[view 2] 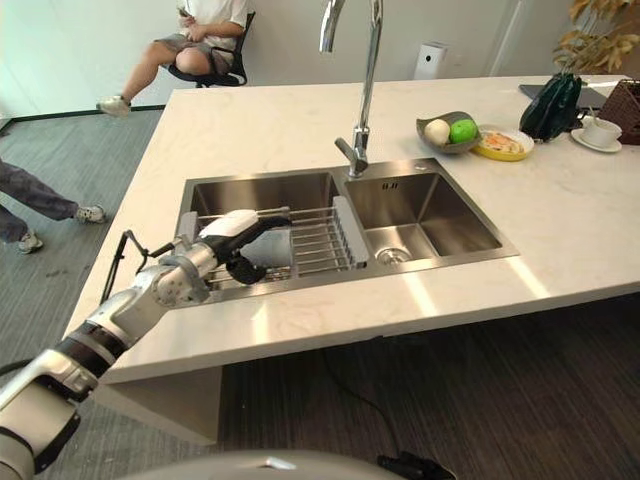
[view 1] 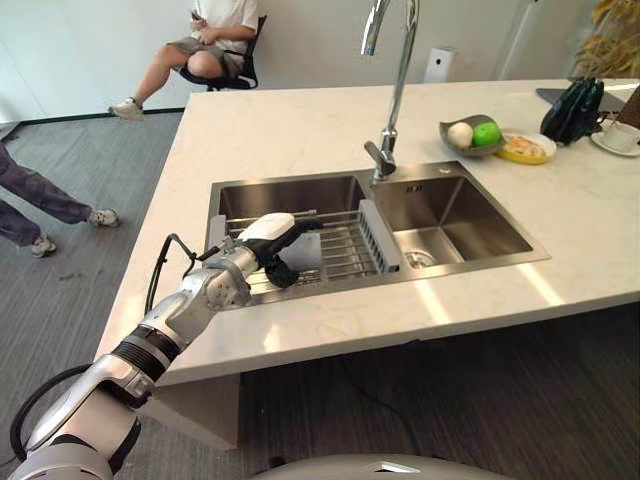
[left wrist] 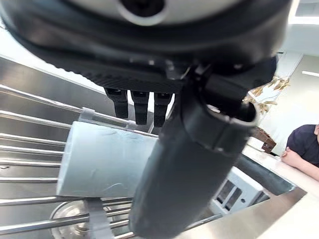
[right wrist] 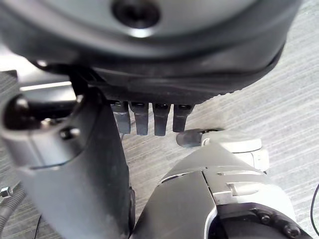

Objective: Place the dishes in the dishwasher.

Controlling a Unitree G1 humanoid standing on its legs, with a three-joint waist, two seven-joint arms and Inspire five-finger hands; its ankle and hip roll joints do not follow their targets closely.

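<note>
A pale grey-blue cup (left wrist: pixel 104 159) lies on its side on the wire rack (view 1: pixel 340 255) in the left basin of the steel sink (view 1: pixel 290 192). My left hand (view 1: pixel 262 235) reaches over the counter's front edge and hovers right at the cup (view 1: pixel 306 256), fingers (left wrist: pixel 134 104) straight above it and thumb (left wrist: pixel 184 164) on the near side, open, not closed round it. My right hand (right wrist: pixel 149 50) hangs low over the grey floor with relaxed fingers and holds nothing.
A tall faucet (view 1: pixel 395 90) stands behind the sink, and a steel rim (view 1: pixel 378 235) divides the basins. At the far right of the counter sit a fruit bowl (view 1: pixel 472 133), a yellow plate (view 1: pixel 525 148), a cup on a saucer (view 1: pixel 618 135) and a dark bag (view 1: pixel 572 108). A seated person (view 1: pixel 205 40) and another person's legs (view 1: pixel 40 205) are at the left.
</note>
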